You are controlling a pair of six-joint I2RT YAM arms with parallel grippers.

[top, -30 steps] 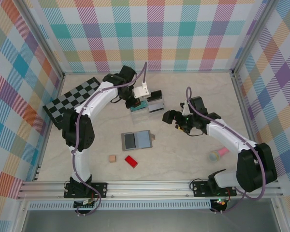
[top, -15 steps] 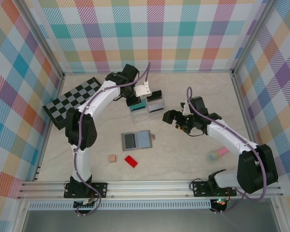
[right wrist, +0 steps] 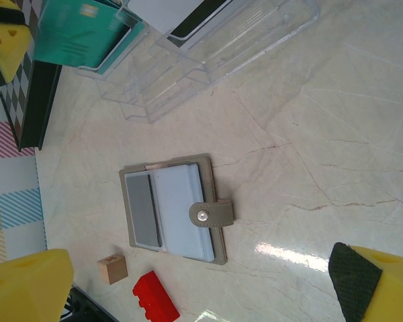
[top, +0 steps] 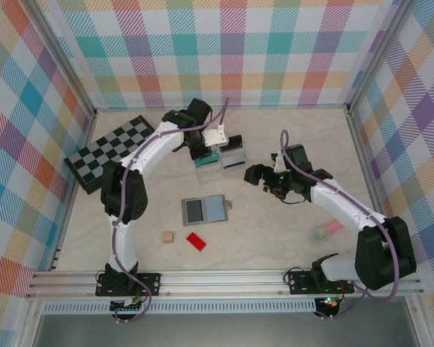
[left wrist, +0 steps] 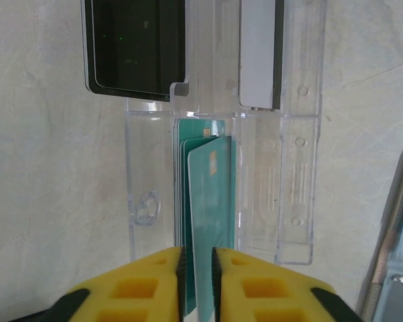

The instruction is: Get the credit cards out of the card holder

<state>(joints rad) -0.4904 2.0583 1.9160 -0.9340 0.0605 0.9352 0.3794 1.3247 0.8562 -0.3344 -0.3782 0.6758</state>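
The card holder [top: 204, 210] lies open and flat mid-table, grey with a dark panel and a light blue panel [right wrist: 181, 208] and a snap tab. A teal credit card [left wrist: 211, 194] stands in a clear rack [left wrist: 295, 201] in front of more teal cards. My left gripper [left wrist: 197, 282] straddles this card's near edge, its jaws a little apart with a thin gap on the left side. A black card [left wrist: 134, 47] and a silver-grey card [left wrist: 258, 54] rest in the rack's far slots. My right gripper [top: 259, 175] hovers wide open to the right of the holder, holding nothing.
A black-and-grey chessboard [top: 108, 148] lies at the back left. A red block [top: 196, 241] and a tan cube [top: 168, 237] sit just in front of the card holder. A small pink and green object [top: 324, 231] lies near the right arm.
The left gripper has shifted slightly right over the rack and its jaws have eased apart around the teal card. The right arm has not moved.
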